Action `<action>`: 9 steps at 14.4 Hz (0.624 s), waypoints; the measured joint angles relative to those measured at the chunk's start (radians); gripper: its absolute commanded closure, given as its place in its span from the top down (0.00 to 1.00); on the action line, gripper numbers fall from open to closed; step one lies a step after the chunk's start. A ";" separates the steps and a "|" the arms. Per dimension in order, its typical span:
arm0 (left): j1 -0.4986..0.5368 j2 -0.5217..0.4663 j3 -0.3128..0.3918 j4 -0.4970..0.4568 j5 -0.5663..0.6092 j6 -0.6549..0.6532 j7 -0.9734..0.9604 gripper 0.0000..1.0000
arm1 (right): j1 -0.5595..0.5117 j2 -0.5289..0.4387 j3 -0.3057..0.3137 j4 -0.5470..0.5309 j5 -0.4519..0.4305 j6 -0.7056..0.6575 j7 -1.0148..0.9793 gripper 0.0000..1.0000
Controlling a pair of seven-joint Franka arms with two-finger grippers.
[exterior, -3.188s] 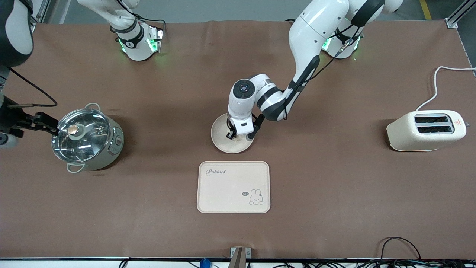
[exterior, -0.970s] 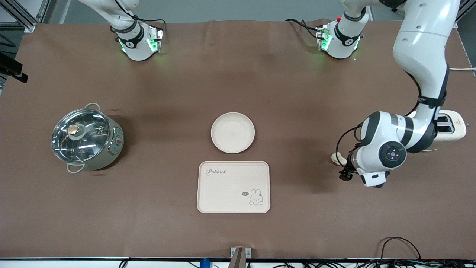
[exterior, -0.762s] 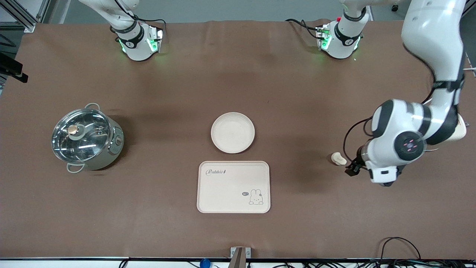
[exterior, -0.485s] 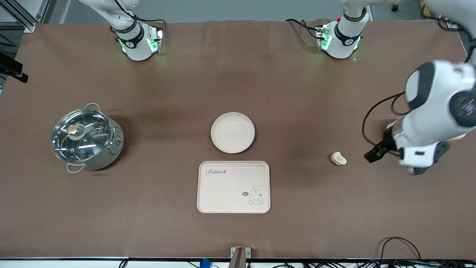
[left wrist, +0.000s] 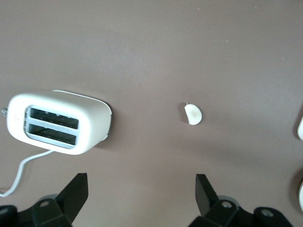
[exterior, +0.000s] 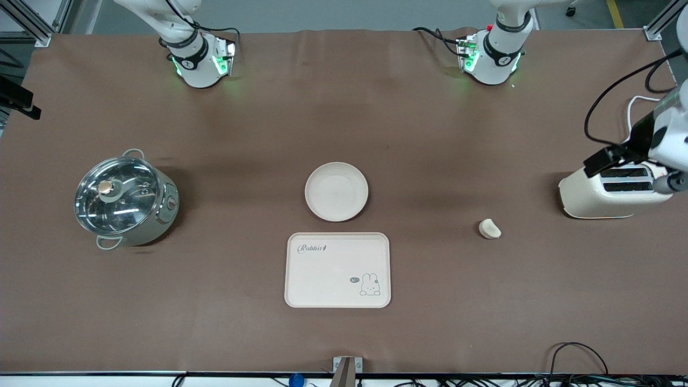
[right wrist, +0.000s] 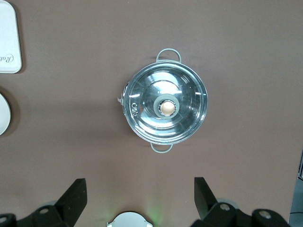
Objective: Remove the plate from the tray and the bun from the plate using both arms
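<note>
A rabbit-printed tray lies mid-table, with a lidded steel pot toward the right arm's end and a cream toaster toward the left arm's end.

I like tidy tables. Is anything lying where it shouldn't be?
Yes, the bun lies alone on the bare table, between the plate and the toaster, not on any dish. Nothing looks spilled or broken.

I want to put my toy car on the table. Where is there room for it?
There is bare brown table between the pot and the plate, and between the plate and the bun. The strip nearer the camera than the tray is bare too. It is tightest where the plate almost meets the tray, and by the toaster under the left hand.
</note>
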 measured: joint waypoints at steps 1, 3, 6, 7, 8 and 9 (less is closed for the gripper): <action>-0.009 -0.024 0.017 0.000 0.000 -0.016 0.034 1.00 | 0.000 0.000 0.000 0.000 0.000 0.000 0.000 1.00; -0.049 -0.070 0.080 -0.002 -0.004 -0.060 0.099 1.00 | 0.000 0.000 0.000 0.000 0.000 0.003 0.000 1.00; -0.074 -0.138 0.122 -0.042 -0.019 -0.084 0.164 1.00 | 0.000 0.000 0.000 -0.003 0.020 0.024 0.000 1.00; -0.074 -0.159 0.122 -0.058 -0.020 -0.084 0.184 1.00 | 0.000 0.001 0.000 -0.005 0.026 0.031 0.000 1.00; -0.073 -0.173 0.122 -0.069 -0.020 -0.088 0.205 1.00 | 0.000 0.001 0.000 -0.007 0.028 0.035 0.000 1.00; -0.072 -0.181 0.124 -0.074 -0.020 -0.097 0.223 1.00 | 0.000 0.001 0.000 -0.007 0.028 0.037 0.000 1.00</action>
